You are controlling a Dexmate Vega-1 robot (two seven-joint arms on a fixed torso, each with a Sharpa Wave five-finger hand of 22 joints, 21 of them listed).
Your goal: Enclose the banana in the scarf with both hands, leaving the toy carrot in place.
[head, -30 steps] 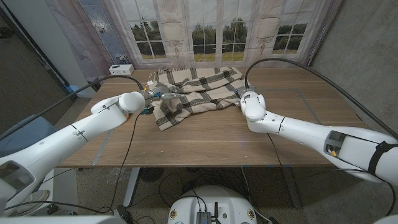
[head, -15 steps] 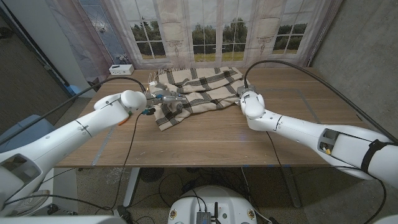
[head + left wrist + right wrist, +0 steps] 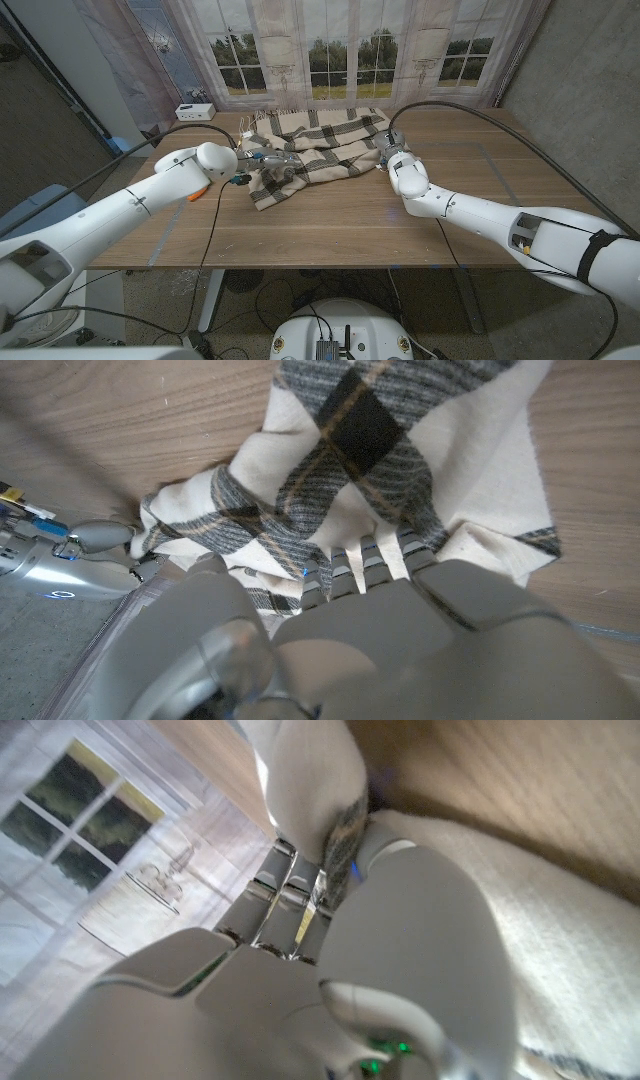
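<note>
Taking the plaid scarf point(image 3: 315, 145) as the landmark, the nearest thing to the robot is its bunched near-left corner, which hangs toward the front of the wooden table point(image 3: 330, 220). The left hand point(image 3: 262, 160) is at that corner; in the left wrist view its fingers point(image 3: 365, 560) press down into the folds of the cloth point(image 3: 380, 470), probably to gather a flap that can be drawn over the fruit. Whether cloth is actually pinched there cannot be told.

Just left of the scarf, beside the left forearm, a small orange shape point(image 3: 200, 192) lies on the table; it is likely the toy carrot, sitting clear of the fabric so it can stay put.

At the scarf's right edge the right hand point(image 3: 385, 148) touches the hem. In the right wrist view its fingers point(image 3: 285, 905) are close together against a striped fold, apparently to anchor that side; a firm hold cannot be confirmed.

The banana is presumably under the rumpled middle of the scarf, hidden by the cloth.

Beyond the scarf's far edge, fringe meets the table's back, with a white box point(image 3: 195, 111) at the far left corner.
</note>
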